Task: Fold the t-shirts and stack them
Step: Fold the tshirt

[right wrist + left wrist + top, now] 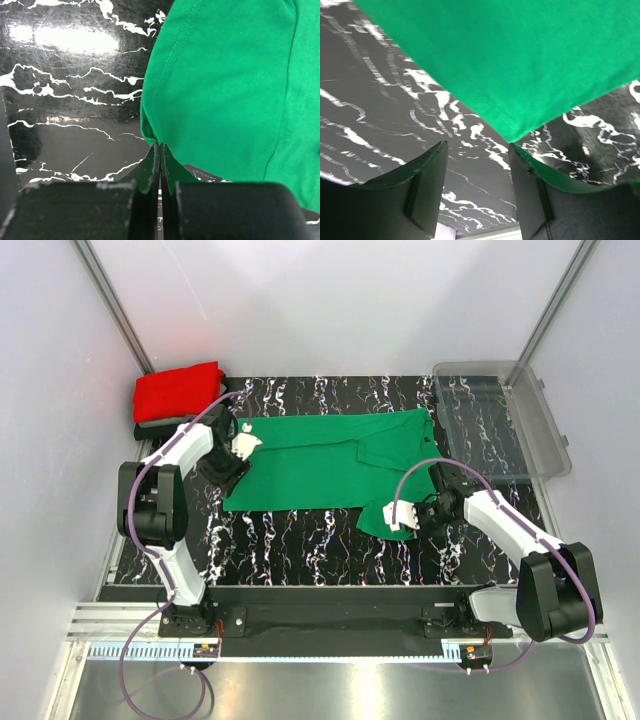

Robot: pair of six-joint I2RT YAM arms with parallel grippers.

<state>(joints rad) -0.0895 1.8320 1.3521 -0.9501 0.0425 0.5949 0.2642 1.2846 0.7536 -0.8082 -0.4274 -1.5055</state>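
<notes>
The black marble-patterned table (300,540) carries everything. One green t-shirt (320,465) lies spread across its middle, flat on the left and rumpled on the right, where a flap reaches toward the near edge. One clear plastic bin (500,370) sits at the far right corner, just beside the shirt's right end. At the far left corner one folded red t-shirt (178,390) rests on top of dark folded cloth (150,430); how many dark pieces lie there cannot be told.

There are two grippers. The left gripper (240,445) is over the green shirt's left edge. In its wrist view its jaws stand apart, and a corner of the green t-shirt (520,65) points into the mouth of the gap (477,147), with bare table visible between the fingers. The right gripper (392,518) is at the near right flap. In its wrist view its jaws are pressed together (160,150), pinching the folded edge of the green t-shirt (220,90) at their tips.
</notes>
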